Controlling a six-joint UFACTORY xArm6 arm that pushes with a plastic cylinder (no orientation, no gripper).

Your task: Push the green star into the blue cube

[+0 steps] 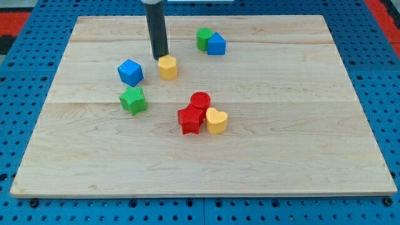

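Note:
The green star (133,100) lies on the wooden board (281,150), left of the middle. The blue cube (130,72) sits just above it, a small gap between them. My tip (160,57) is to the right of the blue cube and up-right of the green star, touching or almost touching the upper left side of a yellow block (167,67).
A green block (203,38) and a blue block (216,44) touch each other near the view's top. A red round block (200,101), a red star (190,120) and a yellow heart (216,120) cluster at the middle.

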